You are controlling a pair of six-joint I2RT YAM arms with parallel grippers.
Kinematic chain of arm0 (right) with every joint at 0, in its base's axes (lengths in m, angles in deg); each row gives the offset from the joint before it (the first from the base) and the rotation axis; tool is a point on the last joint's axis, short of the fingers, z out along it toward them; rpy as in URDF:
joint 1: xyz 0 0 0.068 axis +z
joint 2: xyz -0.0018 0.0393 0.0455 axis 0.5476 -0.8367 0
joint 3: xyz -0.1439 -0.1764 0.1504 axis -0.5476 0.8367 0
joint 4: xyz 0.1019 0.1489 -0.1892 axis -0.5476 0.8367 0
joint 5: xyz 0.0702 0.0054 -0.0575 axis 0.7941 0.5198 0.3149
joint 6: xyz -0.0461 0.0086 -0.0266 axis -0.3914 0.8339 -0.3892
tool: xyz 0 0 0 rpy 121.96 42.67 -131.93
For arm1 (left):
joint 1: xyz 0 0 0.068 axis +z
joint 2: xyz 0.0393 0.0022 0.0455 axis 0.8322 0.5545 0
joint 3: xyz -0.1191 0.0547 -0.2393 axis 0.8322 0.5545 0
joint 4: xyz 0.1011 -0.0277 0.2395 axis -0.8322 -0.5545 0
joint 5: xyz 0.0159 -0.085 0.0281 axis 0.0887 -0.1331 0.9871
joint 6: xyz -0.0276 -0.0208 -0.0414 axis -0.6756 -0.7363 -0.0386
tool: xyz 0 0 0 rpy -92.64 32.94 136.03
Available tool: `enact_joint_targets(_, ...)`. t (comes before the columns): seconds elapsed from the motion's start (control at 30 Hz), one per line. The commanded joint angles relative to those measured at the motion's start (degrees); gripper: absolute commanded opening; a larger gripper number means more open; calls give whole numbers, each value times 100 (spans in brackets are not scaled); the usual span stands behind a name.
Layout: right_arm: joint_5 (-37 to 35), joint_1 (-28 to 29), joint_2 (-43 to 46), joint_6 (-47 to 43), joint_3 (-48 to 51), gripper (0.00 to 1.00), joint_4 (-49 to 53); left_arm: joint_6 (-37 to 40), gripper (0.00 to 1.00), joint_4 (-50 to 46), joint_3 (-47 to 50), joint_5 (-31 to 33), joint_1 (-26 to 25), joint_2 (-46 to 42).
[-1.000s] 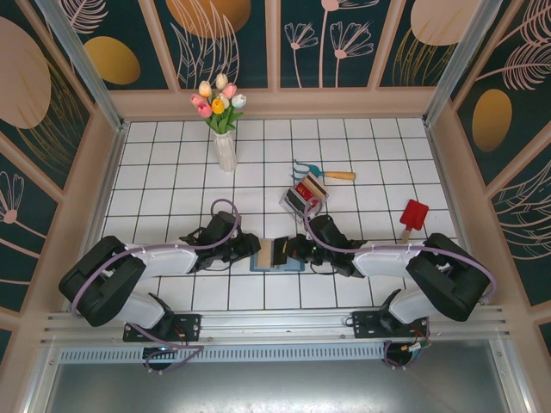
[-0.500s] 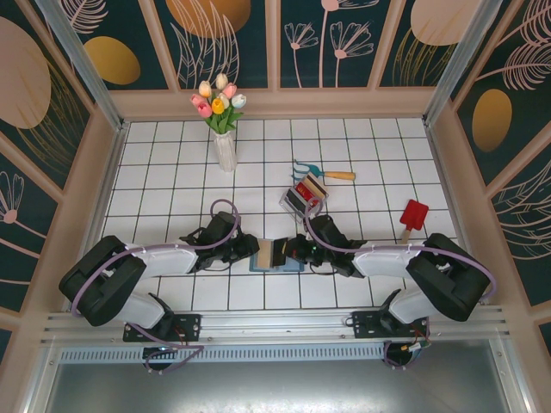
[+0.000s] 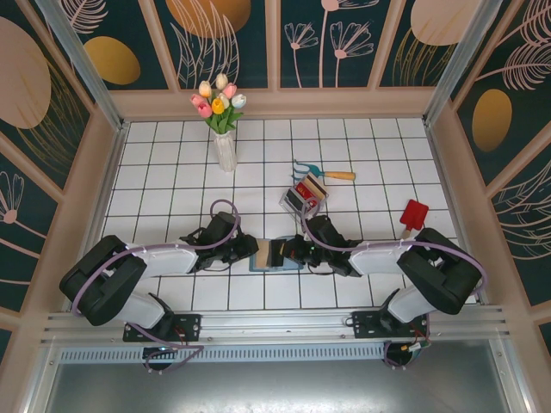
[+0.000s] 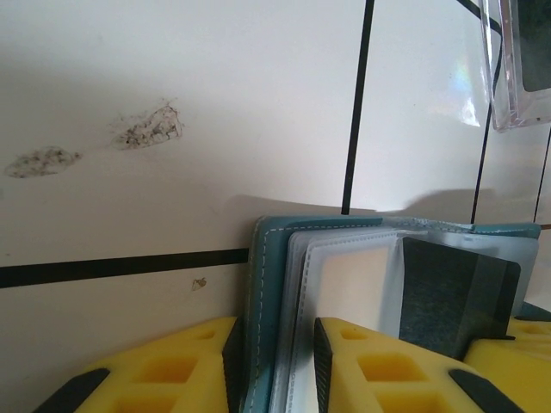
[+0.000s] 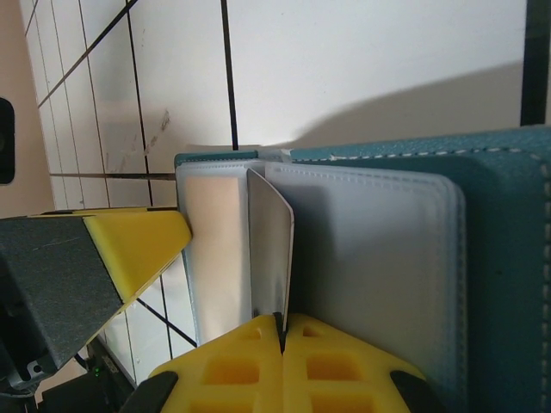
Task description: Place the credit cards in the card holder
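The holder point(image 3: 280, 266) lies open at the middle of the worktop's point(image 3: 164, 163) near edge, between both arms. The left end effector point(image 4: 275, 344) is closing around the edge of its teal cover and sleeves. The right end effector point(image 5: 282, 325) pinches a grey card point(image 5: 272, 241) standing on edge over the clear sleeves. The card's long axis runs front to back, so it likely needs tipping flat.

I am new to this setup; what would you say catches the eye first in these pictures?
The teal card holder at the near middle of the tiled table draws the eye. The left gripper is closing around the edge of its cover, while the right gripper pinches a thin card edge-on at its clear sleeves. Farther back stands a vase of tulips.
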Motion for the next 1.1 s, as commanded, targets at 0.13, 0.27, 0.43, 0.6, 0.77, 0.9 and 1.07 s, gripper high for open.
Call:
enact_joint_targets(0.13,103,84,417,-74,93,2,727,-46,29,-124,91,-97,-97,113)
enact_joint_targets(0.27,189,63,432,-47,177,2,636,-60,29,-118,86,-92,-104,130)
enact_joint_targets(0.43,376,114,24,1,39,2,334,-60,29,-107,65,-122,-103,153)
enact_joint_targets(0.6,359,119,-200,80,-60,1,19,-78,28,-98,93,-122,-99,109)
enact_joint_targets(0.77,293,113,-362,189,-152,2,-245,-140,28,-70,135,-130,-101,61)
enact_joint_targets(0.9,379,154,-616,219,-356,3,-320,-235,28,40,178,-183,-103,13)
enact_joint_targets(1.07,390,185,-802,404,-499,6,-550,-350,28,183,283,-192,-104,-82)
